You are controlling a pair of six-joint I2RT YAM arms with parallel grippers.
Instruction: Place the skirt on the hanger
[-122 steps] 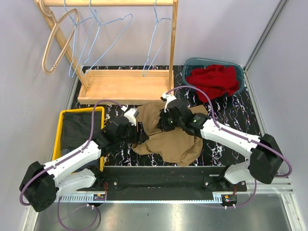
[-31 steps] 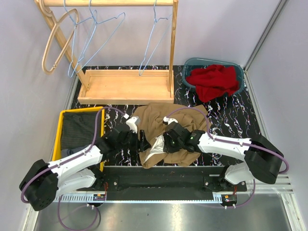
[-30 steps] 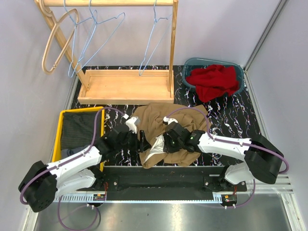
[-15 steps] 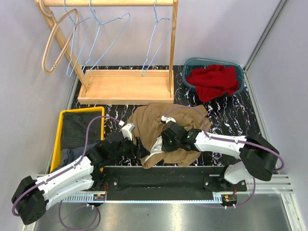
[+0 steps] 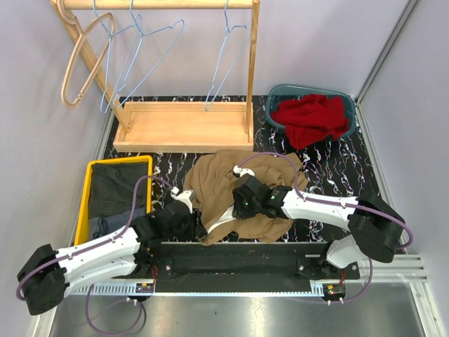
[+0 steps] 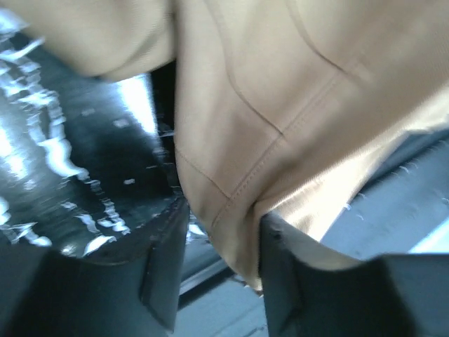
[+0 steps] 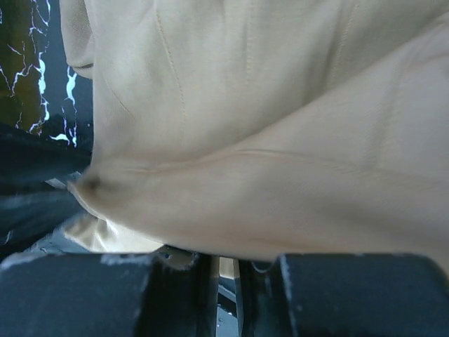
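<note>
The tan skirt point(image 5: 231, 175) lies crumpled at the table's middle, its pale lining showing at the near edge. My left gripper point(image 5: 202, 225) sits low at that near-left edge. In the left wrist view a hemmed fold of skirt point(image 6: 280, 84) hangs between its fingertips point(image 6: 221, 210), touching only the right finger. My right gripper point(image 5: 237, 208) is shut on a bunched fold a little to the right, and the skirt point(image 7: 266, 140) fills its wrist view above the narrow jaws point(image 7: 242, 256). Blue wire hangers point(image 5: 228, 63) and a wooden hanger point(image 5: 81, 60) hang from the rack at the back.
The wooden rack's base tray point(image 5: 182, 126) stands behind the skirt. A yellow bin point(image 5: 88, 196) with dark clothes is at the left. A teal basin point(image 5: 277, 95) with a red cloth point(image 5: 312, 116) sits at the back right. A metal rail point(image 5: 231, 260) runs along the near edge.
My left arm has drawn back toward the near edge and its jaws have narrowed round the skirt's hem. The right gripper has shifted down and toward the near edge with its fold.
</note>
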